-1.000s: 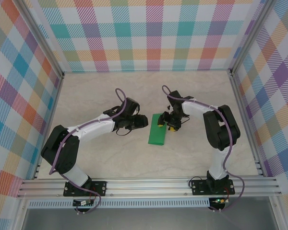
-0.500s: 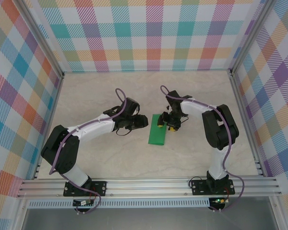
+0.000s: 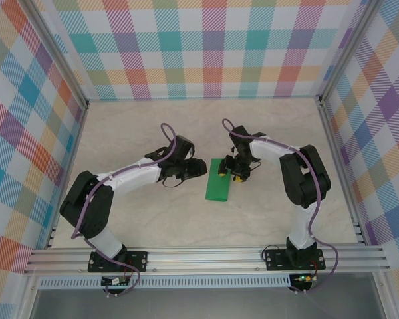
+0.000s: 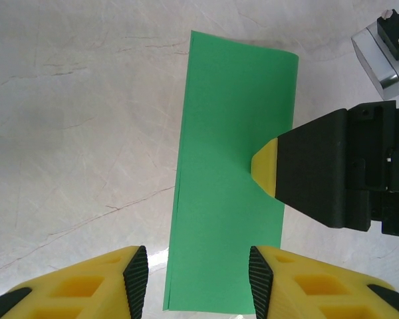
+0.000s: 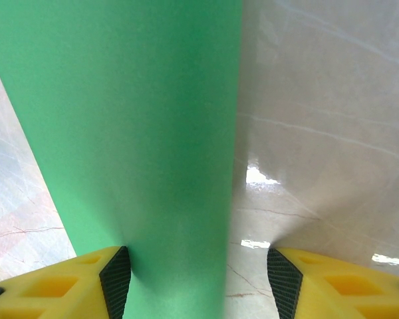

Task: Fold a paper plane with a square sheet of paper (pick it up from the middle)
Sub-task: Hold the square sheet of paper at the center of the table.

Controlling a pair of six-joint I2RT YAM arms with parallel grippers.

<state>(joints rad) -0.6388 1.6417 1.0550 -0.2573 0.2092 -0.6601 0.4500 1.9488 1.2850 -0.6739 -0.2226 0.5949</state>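
Your left gripper [image 3: 202, 167] nudged closer to the folded green sheet [image 3: 219, 183], jaws apart and empty. Your right gripper [image 3: 230, 174] stayed spread astride its edge. The sheet lay unmoved on the table [image 3: 153, 219] between them.

Pastel plaid walls [image 3: 206, 46] box in a beige marble-look counter [image 3: 153, 226], silver aluminium rail [image 3: 206, 259] along the near edge, bright glare spots [image 5: 256, 176] on top.
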